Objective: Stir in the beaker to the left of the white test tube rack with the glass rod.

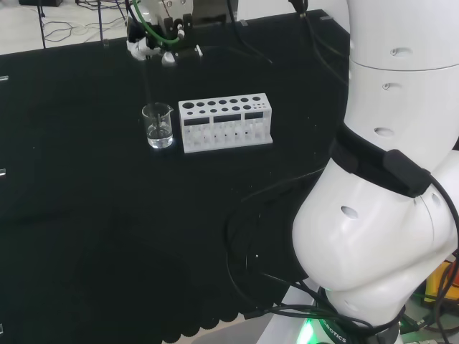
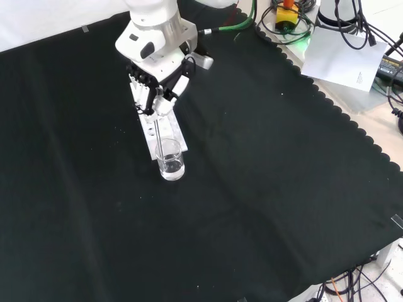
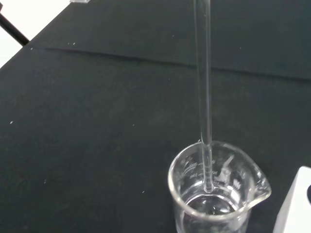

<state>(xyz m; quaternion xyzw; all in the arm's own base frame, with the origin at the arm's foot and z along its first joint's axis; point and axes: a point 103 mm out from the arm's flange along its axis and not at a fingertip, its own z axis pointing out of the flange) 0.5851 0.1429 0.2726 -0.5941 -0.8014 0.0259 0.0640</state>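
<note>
A small clear glass beaker (image 1: 158, 126) with some clear liquid stands left of the white test tube rack (image 1: 226, 122) in the head view. The hand (image 1: 159, 44) hangs above it, fingers curled round a thin glass rod (image 1: 148, 84) that runs straight down into the beaker. In the front view the hand (image 2: 156, 85) hides part of the rack (image 2: 154, 129) and the rod (image 2: 158, 143) reaches into the beaker (image 2: 171, 160). The wrist view shows the rod (image 3: 204, 87) with its tip inside the beaker (image 3: 216, 189), just above the liquid.
Black cables (image 1: 247, 236) lie on the cloth near the arm's base in the head view. The arm's white links (image 1: 387, 179) stand at that view's right. A sheet of paper (image 2: 343, 56) and cables lie beyond the cloth's scalloped edge in the front view.
</note>
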